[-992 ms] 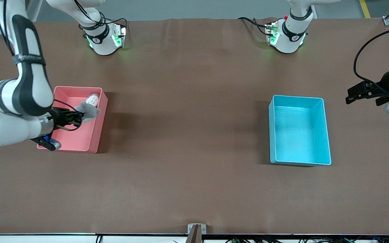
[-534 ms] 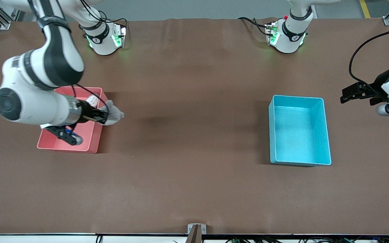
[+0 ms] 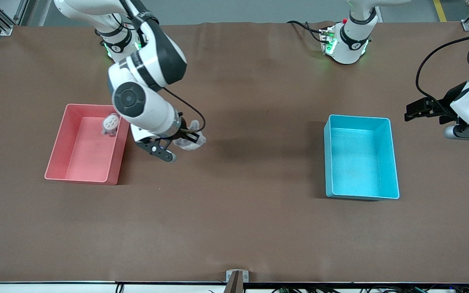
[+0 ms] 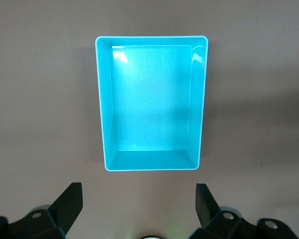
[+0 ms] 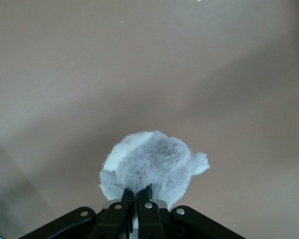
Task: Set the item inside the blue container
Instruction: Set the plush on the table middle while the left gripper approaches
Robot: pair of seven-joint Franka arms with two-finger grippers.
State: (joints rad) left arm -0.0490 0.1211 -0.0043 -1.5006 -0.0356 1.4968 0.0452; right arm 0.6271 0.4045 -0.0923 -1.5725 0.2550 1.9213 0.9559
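**Plush toy in transit, blue bin well off toward the left arm's end**

The right end effector (image 3: 191, 138) is clamped tight on a small grey plush toy (image 3: 189, 141), which bulges out past the fingertips in the right wrist view (image 5: 149, 172). It hangs over bare brown table (image 3: 234, 211), just beside the pink bin (image 3: 114, 173) and toward the middle of the table from it. A second small plush piece with pale toe pads (image 3: 110, 123) lies inside the pink bin, against the wall facing the middle of the table.

The blue container (image 3: 393, 162) sits well apart from the held toy, toward the left arm's end of the table, and it looks empty. Its long axis runs from the robots' side toward the front camera, so the carried toy would meet one of its long walls first. The way from the toy to the bin is almost straight along the table's length, with nothing standing between.

The left end effector (image 3: 415, 110) waits with its jaws spread wide and nothing between them, over the table just beside the blue container; its wrist view looks straight down on the bin (image 4: 103, 99). It is the nearer arm to the bin, yet the right arm has the load, so the coming move is likely a long reach across, or a handover.
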